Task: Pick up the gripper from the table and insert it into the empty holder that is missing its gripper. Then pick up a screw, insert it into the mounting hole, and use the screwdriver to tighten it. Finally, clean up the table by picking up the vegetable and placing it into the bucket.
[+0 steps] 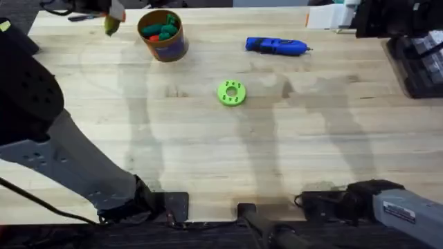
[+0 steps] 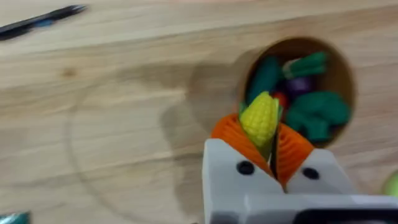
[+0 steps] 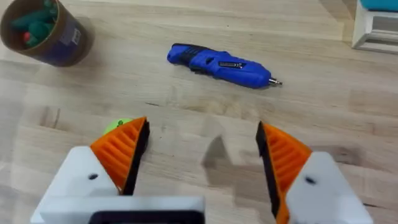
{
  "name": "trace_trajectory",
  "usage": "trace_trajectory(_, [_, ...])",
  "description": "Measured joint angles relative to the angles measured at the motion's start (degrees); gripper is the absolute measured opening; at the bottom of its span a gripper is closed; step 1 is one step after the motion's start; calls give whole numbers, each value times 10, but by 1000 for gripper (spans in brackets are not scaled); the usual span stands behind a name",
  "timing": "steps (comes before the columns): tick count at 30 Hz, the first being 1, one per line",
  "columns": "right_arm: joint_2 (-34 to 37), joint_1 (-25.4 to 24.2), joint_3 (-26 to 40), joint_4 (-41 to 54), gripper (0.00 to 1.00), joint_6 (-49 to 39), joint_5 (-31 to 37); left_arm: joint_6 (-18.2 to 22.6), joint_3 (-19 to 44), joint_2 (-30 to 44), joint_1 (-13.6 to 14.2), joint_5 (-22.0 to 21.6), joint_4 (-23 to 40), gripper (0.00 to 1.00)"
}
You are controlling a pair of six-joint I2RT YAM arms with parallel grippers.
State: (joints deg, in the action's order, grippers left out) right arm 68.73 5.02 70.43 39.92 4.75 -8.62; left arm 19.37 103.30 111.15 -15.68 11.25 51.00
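Note:
My left gripper (image 2: 272,140) (image 1: 113,14) is shut on the vegetable (image 2: 260,118) (image 1: 111,26), a yellow piece with a green end. It holds it above the table, just left of the bucket (image 1: 173,50). The bucket's rim (image 2: 292,42) rings several green and red toy pieces. The blue screwdriver (image 1: 275,46) (image 3: 221,64) lies on the table's far side, tip to the right. My right gripper (image 3: 202,134) is open and empty, raised over the far right. The white holder (image 1: 333,15) sits at the far right. The small gripper piece and the screw are out of view.
A lime-green disc with holes (image 1: 231,93) (image 3: 118,126) lies mid-table. A thin black pen (image 2: 43,20) rests at the far left. A dark arm and equipment (image 1: 408,41) crowd the far right corner. Bare wood spans the near half.

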Motion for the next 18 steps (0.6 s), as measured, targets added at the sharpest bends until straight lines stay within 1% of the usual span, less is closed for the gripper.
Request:
trace_trajectory(2, [0, 0, 0, 0, 993, 0, 0, -17, 1, 0, 0, 49, -8, 34])
trace_trajectory(3, [0, 0, 0, 0, 993, 0, 0, -34, 1, 0, 0, 112, -23, 34])
trace_trajectory(6, [0, 0, 0, 0, 993, 0, 0, -44, 1, 0, 1, 150, -36, 34])
trace_trajectory(8, [0, 0, 0, 0, 993, 0, 0, -49, 1, 0, 4, 164, -46, 34])
trace_trajectory(12, [0, 0, 0, 0, 993, 0, 0, -51, 1, 1, 14, 177, -59, 34])
trace_trajectory(18, [0, 0, 0, 0, 993, 0, 0, -53, 2, 34, 50, 182, -63, 34])
